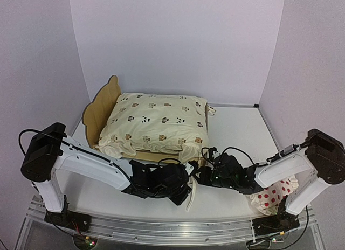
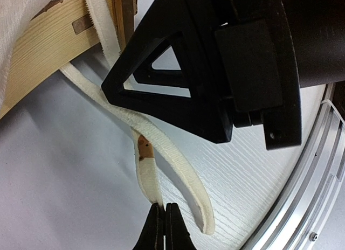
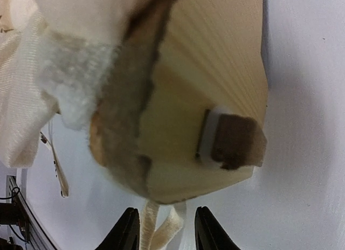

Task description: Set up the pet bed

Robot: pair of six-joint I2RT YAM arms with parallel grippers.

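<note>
My wrist views show the cream ties (image 2: 148, 169) hanging off the bed (image 1: 108, 99), mostly hidden under the arms in the top view. That view shows the bed under its cover (image 1: 156, 123), left of centre. The bench (image 1: 237, 131) is white with pale walls (image 1: 178, 40), and a dotted pillow (image 1: 272, 196) lies by the right base. The left claw (image 2: 164, 217) is fully closed on a tie's end; the right claw (image 3: 166, 213) is part open astride two ties, and I cannot tell if it touches them.
</note>
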